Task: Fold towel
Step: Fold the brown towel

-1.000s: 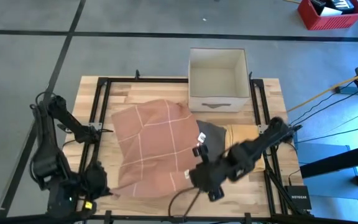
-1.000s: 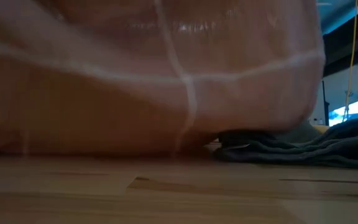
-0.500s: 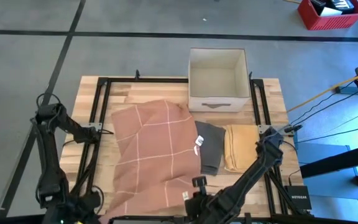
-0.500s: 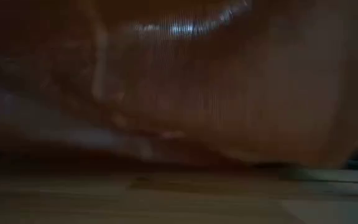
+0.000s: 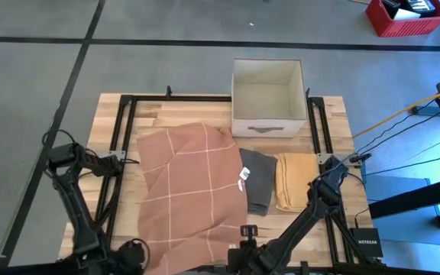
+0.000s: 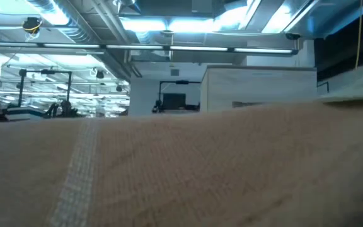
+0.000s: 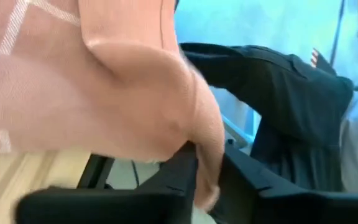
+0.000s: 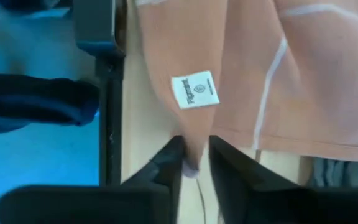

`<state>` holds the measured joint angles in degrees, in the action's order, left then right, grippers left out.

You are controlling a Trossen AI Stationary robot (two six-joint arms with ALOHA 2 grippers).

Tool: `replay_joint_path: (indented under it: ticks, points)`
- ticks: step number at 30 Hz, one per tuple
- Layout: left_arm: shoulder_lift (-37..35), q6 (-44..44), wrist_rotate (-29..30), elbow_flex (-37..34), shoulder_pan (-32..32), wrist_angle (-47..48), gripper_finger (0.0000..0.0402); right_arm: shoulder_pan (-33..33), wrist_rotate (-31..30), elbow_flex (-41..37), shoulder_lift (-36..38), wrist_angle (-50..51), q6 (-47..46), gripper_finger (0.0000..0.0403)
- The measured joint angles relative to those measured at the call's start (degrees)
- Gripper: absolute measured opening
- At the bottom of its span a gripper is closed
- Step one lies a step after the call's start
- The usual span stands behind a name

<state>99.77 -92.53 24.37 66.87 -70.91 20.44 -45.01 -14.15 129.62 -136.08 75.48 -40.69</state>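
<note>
Pinching the near corners of the terracotta checked towel [image 5: 188,191]: left gripper [image 7: 205,167] and right gripper [image 8: 194,155] alike, at the table's [image 5: 334,114] front edge. Spread flat, unfolded; every fold still to make.

Both dark arms reach down to the high view's bottom edge. The left claw [image 7: 197,177] and right claw [image 8: 191,163] each stand nearly closed, pinching a towel [image 5: 186,191] corner.
</note>
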Motion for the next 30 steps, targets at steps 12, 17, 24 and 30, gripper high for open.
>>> replay_joint_path:
  ticks: [12,17,24,30]
  points:
    - [-8.91,17.41,-16.13,0.09,9.82,5.67,0.016,3.29,0.63,0.15,6.51,1.09,11.84,0.0213]
    - [-11.4,25.19,8.45,0.14,14.42,22.29,0.0153,8.71,-11.55,-0.54,6.61,0.48,21.53,0.022]
    - [-9.53,26.51,14.73,0.07,24.79,42.5,0.0137,20.81,-10.31,-7.92,6.48,1.76,32.95,0.022]
    - [-8.51,31.33,14.98,-3.79,33.19,47.14,0.0127,32.81,-10.23,-14.49,6.48,-2.69,43.29,0.0221]
